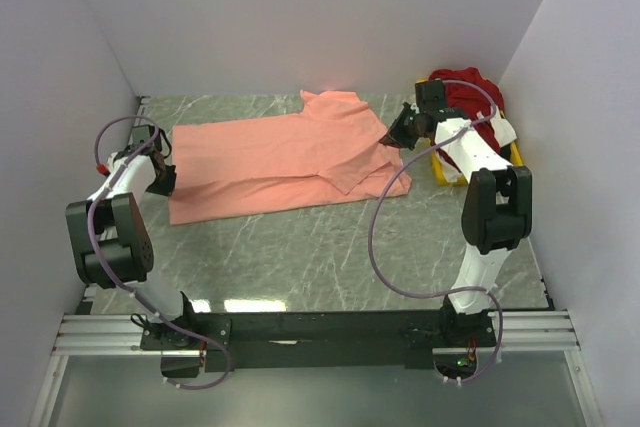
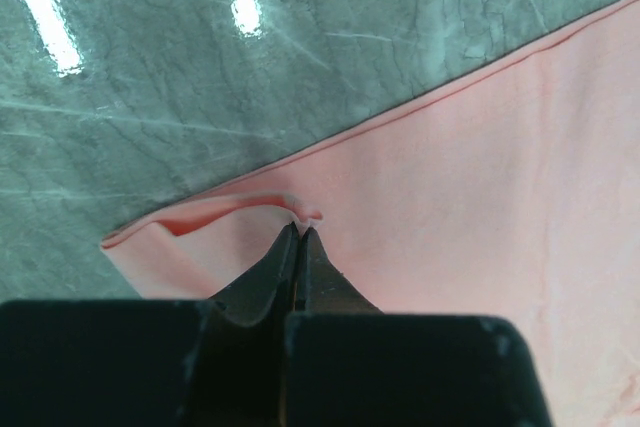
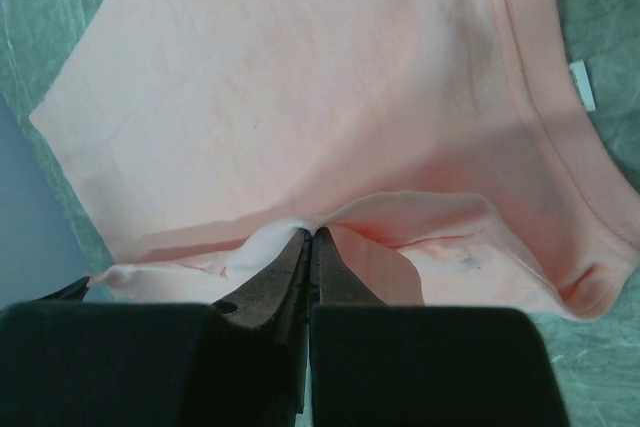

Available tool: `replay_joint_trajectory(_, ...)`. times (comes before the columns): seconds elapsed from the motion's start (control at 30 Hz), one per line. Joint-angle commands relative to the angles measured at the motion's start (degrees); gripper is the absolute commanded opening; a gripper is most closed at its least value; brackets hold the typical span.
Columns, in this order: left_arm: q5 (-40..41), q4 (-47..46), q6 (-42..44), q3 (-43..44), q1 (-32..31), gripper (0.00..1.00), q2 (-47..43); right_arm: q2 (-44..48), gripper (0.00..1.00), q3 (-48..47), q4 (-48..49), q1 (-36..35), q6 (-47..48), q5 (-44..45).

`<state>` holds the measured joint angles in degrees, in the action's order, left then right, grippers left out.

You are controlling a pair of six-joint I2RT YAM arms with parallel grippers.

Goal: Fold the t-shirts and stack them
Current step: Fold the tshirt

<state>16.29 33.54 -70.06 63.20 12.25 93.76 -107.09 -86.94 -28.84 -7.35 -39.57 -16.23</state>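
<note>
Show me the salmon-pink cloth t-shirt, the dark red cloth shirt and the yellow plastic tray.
salmon-pink cloth t-shirt (image 1: 270, 162): top view, middle of its body.
dark red cloth shirt (image 1: 465, 95): top view, crumpled red part.
yellow plastic tray (image 1: 441, 169): top view, near left rim.

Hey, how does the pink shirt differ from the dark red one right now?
The salmon-pink shirt lies spread on the table; the dark red shirt sits bunched at the far right on the yellow tray. The pink one is plain; the red one has white parts. The left end effector and right end effector each pinch the pink one's edge; neither holds the red one. Both are cloth.
</note>
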Motion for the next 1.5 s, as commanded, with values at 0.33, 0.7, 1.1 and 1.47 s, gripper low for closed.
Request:
replay_joint_trajectory(0.33, -0.47, -1.55, 0.89, 1.49, 0.67, 0.01, 2.57, -7.17, 0.0, -10.0, -0.87, 0.85, 1.07, -2.14)
replay_joint_trajectory(0.7, 0.23, -3.13, 4.32, -1.32, 1.55, 0.65, -5.58, -9.02, 0.45, -14.85, -4.82, 0.15, 6.7, 0.66)
replay_joint_trajectory(1.1, -4.78, -9.19, 5.29, -13.36, -1.26, 0.68, -13.77, -3.04, 0.42, 7.3, 7.13, -9.95, 5.03, 4.89)
replay_joint_trajectory(1.47, -4.34, -10.25, 5.64, -17.49, -3.2, 0.68, -13.77, -2.87, 0.38, 12.31, 10.73, -12.16, 2.4, 8.23)
